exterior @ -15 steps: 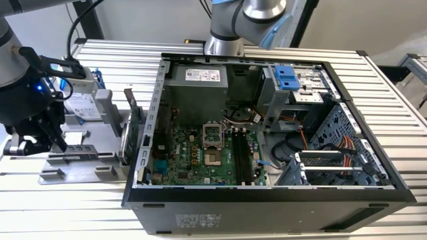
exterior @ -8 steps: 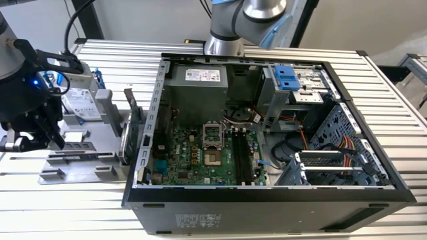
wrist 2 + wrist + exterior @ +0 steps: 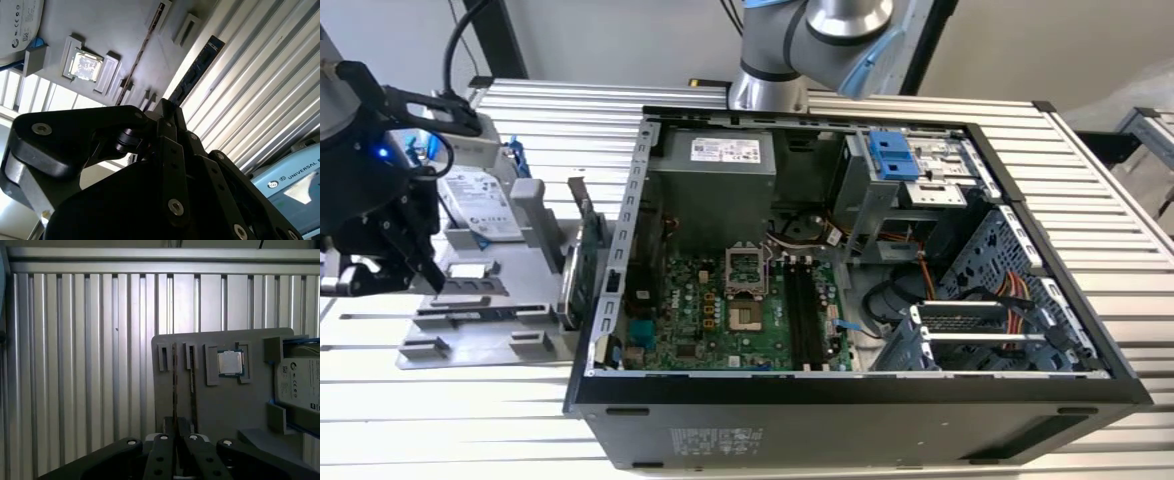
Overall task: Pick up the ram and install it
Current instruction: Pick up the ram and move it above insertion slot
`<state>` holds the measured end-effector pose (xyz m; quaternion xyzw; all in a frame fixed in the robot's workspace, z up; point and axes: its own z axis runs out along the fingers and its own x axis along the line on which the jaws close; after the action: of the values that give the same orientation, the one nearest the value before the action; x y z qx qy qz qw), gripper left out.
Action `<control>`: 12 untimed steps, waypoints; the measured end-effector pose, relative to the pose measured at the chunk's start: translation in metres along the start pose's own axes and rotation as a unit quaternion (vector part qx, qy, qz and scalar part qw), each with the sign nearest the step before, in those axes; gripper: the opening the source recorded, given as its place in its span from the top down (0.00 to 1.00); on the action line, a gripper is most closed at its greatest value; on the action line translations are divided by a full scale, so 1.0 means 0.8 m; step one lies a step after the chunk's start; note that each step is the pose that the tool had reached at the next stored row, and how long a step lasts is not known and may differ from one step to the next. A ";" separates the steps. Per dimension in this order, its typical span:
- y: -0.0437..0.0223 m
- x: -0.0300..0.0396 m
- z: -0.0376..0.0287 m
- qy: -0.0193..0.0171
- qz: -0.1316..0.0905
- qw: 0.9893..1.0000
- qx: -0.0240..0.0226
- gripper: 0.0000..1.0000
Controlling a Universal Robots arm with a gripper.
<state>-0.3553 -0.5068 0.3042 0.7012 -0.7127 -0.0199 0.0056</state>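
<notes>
Green motherboard (image 3: 707, 320), grey ribbed table (image 3: 560, 110)

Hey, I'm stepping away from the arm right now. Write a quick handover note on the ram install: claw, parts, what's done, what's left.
Claw: appears shut on the ram, at the gray parts tray.
Other parts: a second stick stands on edge in the tray, along with the processor and the hard drive.
Computer case: open, on the exterior view's right of the tray. Its memory slots look empty.
Done: ram gripped, as far as I can tell.
Left: the ram is not yet at the case, and nothing is seated.
</notes>
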 end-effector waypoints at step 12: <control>0.0004 -0.0002 -0.0110 0.000 0.000 1.000 0.000 1.00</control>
<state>-0.3553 -0.5068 0.3130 0.7012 -0.7127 -0.0198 0.0056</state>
